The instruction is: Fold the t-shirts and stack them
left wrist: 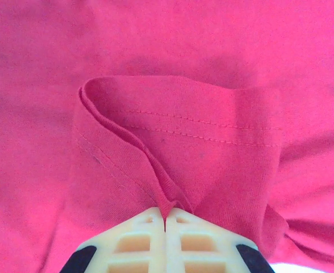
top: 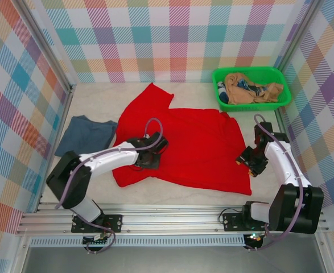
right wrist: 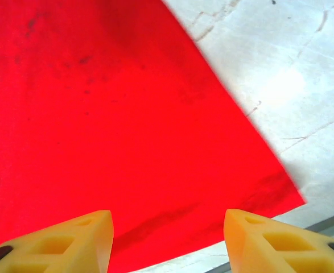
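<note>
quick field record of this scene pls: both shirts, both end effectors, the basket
red t-shirt: spread flat mid-table, one sleeve toward the back
slate-blue t-shirt: lying left of the red one
left end effector: shut, pinching a hem fold of the red t-shirt
right end effector: open, above the red t-shirt's near right corner
green basket: back right, holds tan cloth

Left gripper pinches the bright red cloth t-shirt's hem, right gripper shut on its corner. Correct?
No: right gripper is open over a corner of the bright red cloth t-shirt, per the right wrist view. Left gripper does pinch the hem.
</note>
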{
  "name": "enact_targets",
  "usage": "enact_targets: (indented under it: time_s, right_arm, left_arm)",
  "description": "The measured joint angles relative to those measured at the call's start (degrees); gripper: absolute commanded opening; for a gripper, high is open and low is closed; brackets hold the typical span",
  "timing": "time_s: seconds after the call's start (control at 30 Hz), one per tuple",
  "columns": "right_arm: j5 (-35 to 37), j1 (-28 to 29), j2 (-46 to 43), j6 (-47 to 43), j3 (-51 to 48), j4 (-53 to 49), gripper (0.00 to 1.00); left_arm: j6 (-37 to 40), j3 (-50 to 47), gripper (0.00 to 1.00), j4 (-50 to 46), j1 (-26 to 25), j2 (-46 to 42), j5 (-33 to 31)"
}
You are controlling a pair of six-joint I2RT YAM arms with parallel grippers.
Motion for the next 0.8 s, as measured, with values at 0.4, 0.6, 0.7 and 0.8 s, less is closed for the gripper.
enact_targets:
  time_s: [0.4,0.6,0.7,0.8]
  right_arm:
    - [-1.22,-0.22,6.67,1.40,0.02,0.24,0.53]
    - [-2.56,1.22,8.59,3.17,-0.24,1.95,0.47]
    - [-2.51,1.18,12.15,4.46,-1.36,3.74,0.46]
    - [-2.54,0.02,17.25,5.55,-1.81,5.27,0.42]
  left_arm:
    - [-1.66,-2.08,0.12,-1.75,0.00,-3.65,0.68]
    - [-2.78,-3.96,0.19,0.76,0.00,3.08,1.77]
    - [-2.91,-4.52,0.22,1.11,0.02,3.39,1.95]
    - [-3.02,-4.68,0.22,1.66,0.31,3.37,1.99]
